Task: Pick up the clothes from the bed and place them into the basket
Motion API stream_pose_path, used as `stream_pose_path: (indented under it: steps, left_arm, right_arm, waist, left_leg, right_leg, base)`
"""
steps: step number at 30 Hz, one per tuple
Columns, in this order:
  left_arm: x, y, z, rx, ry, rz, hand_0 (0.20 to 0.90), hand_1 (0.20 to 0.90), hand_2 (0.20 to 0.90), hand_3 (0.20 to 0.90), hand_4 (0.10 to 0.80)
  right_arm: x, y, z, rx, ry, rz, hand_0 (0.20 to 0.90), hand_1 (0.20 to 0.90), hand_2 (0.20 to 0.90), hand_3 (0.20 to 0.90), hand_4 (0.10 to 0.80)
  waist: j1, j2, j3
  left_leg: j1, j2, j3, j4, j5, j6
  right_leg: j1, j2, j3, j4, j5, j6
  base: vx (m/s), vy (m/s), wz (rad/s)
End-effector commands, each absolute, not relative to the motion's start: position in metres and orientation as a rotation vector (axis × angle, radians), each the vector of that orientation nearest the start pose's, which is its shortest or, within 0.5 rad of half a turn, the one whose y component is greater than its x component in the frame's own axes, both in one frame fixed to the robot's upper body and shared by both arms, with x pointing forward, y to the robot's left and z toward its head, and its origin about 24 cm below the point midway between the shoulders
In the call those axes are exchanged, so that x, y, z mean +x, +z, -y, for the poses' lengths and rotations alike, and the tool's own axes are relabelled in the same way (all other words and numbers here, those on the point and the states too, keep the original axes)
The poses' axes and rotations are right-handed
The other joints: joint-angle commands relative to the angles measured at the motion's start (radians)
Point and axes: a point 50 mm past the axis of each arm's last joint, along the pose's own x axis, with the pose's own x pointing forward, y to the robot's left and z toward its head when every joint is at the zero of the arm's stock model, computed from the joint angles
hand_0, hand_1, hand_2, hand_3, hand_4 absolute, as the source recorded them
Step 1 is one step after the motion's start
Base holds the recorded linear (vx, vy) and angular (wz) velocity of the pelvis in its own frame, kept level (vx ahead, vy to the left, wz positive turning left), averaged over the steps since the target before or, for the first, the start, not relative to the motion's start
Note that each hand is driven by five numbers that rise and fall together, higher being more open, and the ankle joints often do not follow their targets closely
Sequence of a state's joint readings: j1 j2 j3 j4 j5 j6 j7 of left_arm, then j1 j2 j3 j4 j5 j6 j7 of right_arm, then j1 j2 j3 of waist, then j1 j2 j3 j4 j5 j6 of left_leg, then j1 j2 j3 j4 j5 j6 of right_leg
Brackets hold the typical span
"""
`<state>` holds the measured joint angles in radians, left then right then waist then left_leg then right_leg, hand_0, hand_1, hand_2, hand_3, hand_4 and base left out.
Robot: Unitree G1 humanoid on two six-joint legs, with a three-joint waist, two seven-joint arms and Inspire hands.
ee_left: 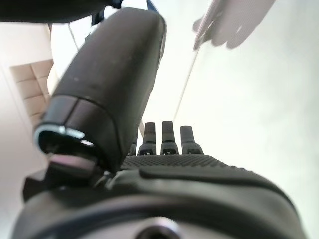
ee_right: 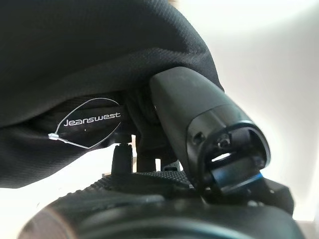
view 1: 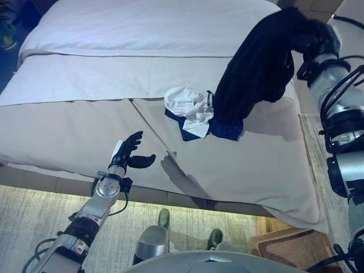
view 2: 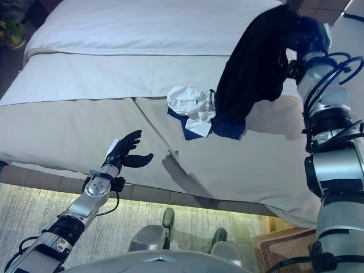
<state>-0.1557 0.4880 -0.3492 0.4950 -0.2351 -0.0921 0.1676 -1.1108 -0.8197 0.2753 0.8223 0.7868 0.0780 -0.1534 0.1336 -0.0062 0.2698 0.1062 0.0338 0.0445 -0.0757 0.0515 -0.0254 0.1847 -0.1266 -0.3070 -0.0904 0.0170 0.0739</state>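
right hand (view 2: 310,34): clenched on black garment (view 2: 256,62), lifted, hem trailing onto bed (view 2: 85,131)
white-and-blue clothes (view 2: 190,111): just beside hem, snag risk
left hand (view 2: 126,152): open, empty
basket: partly seen
advice: raise until hem clears

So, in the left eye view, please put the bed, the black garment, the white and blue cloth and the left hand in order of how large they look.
1. bed
2. black garment, held up by the right hand
3. white and blue cloth
4. left hand, open; it looks close in size to the cloth, so this order is unsure.
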Motion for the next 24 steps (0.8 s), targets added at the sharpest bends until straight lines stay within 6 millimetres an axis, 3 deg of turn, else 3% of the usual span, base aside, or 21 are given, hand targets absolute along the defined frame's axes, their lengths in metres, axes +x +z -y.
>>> stream_pose_path:
  steps: [1,8,12,17,24]
  left_arm:
    - [0.258,-0.017,-0.221,0.408,-0.036,-0.232,0.900,0.900,0.900,0.900,0.800]
    - [0.257,-0.019,-0.225,0.414,-0.033,-0.237,0.900,0.900,0.900,0.900,0.800]
    - [0.257,-0.019,-0.228,0.424,-0.033,-0.238,0.900,0.900,0.900,0.900,0.800]
    - [0.261,-0.015,-0.227,0.426,-0.037,-0.229,0.900,0.900,0.900,0.900,0.800]
    - [0.270,-0.012,-0.222,0.424,-0.044,-0.227,0.900,0.900,0.900,0.900,0.800]
  right_arm:
    - [0.355,0.374,0.296,-0.052,-0.338,0.620,0.300,0.300,0.300,0.200,0.100]
    - [0.334,0.382,0.336,-0.086,-0.477,0.593,0.300,0.300,0.300,0.200,0.100]
    - [0.325,0.381,0.349,-0.079,-0.512,0.588,0.300,0.300,0.300,0.200,0.100]
    - [0.316,0.369,0.365,-0.061,-0.538,0.556,0.300,0.300,0.300,0.200,0.100]
    - [0.294,0.333,0.399,-0.002,-0.581,0.496,0.300,0.300,0.300,0.200,0.100]
  waist:
    - [-0.047,-0.050,-0.247]
    - [-0.087,-0.055,-0.256]
    - [-0.114,-0.054,-0.255]
    - [-0.158,-0.046,-0.251]
    - [-0.236,-0.035,-0.253]
  left_leg:
    - [0.008,0.000,0.077,0.014,-0.094,-0.025]
    - [0.033,0.000,0.103,0.002,-0.103,-0.025]
    - [0.042,0.001,0.120,0.000,-0.106,-0.023]
    - [0.054,0.001,0.144,-0.003,-0.114,-0.018]
    - [0.061,0.007,0.183,-0.012,-0.120,-0.013]
  right_leg:
    - [-0.070,0.032,0.060,0.040,-0.025,-0.005]
    - [-0.061,0.040,0.098,0.021,-0.014,0.003]
    - [-0.065,0.040,0.121,0.017,-0.005,0.010]
    - [-0.076,0.043,0.159,0.015,0.004,0.018]
    - [-0.103,0.062,0.225,0.009,0.019,0.026]
  base:
    - [0.043,0.016,-0.16]
    - [0.032,0.017,-0.16]
    - [0.010,0.009,-0.22]
    - [0.000,0.021,-0.25]
    - [-0.014,0.009,-0.30]
